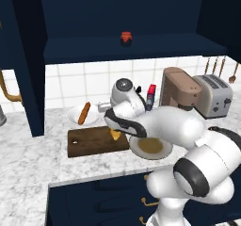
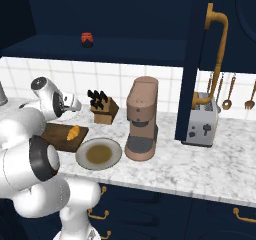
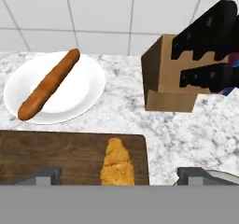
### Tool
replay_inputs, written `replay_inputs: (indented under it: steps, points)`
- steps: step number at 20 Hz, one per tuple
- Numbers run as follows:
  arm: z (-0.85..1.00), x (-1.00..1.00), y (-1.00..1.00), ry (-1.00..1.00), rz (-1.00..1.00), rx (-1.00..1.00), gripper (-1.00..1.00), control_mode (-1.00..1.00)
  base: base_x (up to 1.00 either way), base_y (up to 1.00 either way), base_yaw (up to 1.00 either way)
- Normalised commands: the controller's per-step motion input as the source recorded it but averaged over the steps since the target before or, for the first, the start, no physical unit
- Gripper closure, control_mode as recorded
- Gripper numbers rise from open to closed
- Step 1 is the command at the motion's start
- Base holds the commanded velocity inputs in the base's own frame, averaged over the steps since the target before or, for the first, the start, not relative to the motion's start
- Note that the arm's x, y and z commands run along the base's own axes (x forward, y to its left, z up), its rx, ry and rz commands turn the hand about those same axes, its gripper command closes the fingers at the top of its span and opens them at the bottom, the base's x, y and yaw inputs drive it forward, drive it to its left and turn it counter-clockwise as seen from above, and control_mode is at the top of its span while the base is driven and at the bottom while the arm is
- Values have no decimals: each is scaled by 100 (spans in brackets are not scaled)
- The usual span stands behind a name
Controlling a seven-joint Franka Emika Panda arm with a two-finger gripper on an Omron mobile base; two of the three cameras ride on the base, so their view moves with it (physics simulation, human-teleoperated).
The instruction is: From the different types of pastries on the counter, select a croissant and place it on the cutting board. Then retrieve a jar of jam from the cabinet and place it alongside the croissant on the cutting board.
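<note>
Gripper: the two-finger gripper hangs low over the right end of the board, its two dark tips spread wide and holding nothing; the arm's body hides it in the left base view.
Croissant and gripper: the small golden-yellow crescent-shaped croissant lies flat on the board between the spread tips, clear of both; the hand view cuts off its near end.
Bench: a white-grey marbled stone bench on navy base cabinets carries everything below.
Plate with stick: a round white plate stands behind the board near the tiled wall, with a long thin orange-brown baguette-like pastry lying slantwise across it.
Board: the dark brown rectangular wooden cutting board lies flat just in front of that plate; the croissant sits near its right edge.
Second plate: a round plate with a brown centre lies just right of the board.
Knife block: a light brown wooden block with black knife handles stands behind, right of the white plate.
Jam: the small squat jar of jam with dark red contents and a red-orange lid stands upright on the open shelf of the dark navy wall cabinet, well above the gripper.
Coffee machine: a tan-brown coffee machine stands right of the second plate.
Toaster: a silver toaster stands further right.
</note>
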Motion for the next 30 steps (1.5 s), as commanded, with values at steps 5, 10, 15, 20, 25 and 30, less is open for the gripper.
replay_inputs:
  steps: [5,10,15,20,25,30]
  points:
    - [100,-39,-43,-7,1,11,-100,-100,0,0,0]
    - [100,-65,-12,-20,0,2,-100,-100,0,0,0]
    - [100,-74,-1,-34,0,0,-100,-100,0,0,0]
    - [100,-75,-4,-37,3,0,-100,-100,0,0,0]
    - [100,-59,-1,-30,4,0,-100,-100,0,0,0]
    - [100,-22,-3,-15,3,0,-100,-100,0,0,0]
